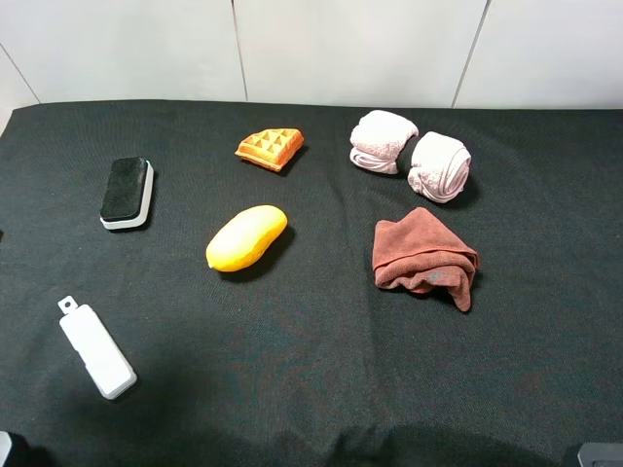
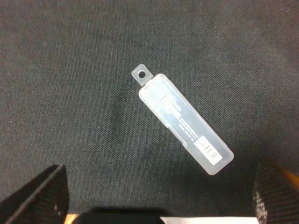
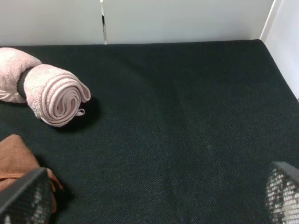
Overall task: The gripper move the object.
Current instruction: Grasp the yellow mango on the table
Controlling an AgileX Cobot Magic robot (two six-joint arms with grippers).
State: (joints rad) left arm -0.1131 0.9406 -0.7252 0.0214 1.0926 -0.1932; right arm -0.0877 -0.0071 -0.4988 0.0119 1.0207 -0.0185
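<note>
The yellow-orange mango (image 1: 246, 237) lies on the black table cloth (image 1: 321, 341), left of the middle, and nothing touches it. It does not show in either wrist view. My left gripper (image 2: 159, 175) is open and empty, its dark fingers (image 2: 39, 196) spread wide above a white rectangular bar (image 2: 182, 122). My right gripper (image 3: 154, 189) is open and empty, its fingers (image 3: 285, 189) spread over bare cloth at the table's right side. In the exterior high view only small grey parts of the arms show, at the bottom left corner (image 1: 5, 449) and the bottom right corner (image 1: 599, 454).
An orange waffle wedge (image 1: 270, 148) lies behind the mango. A black-and-white eraser (image 1: 128, 193) lies at the left and the white bar (image 1: 95, 347) at the front left. Two rolled pink towels (image 1: 383, 142) (image 1: 439, 166) and a crumpled brown cloth (image 1: 425, 258) lie at the right.
</note>
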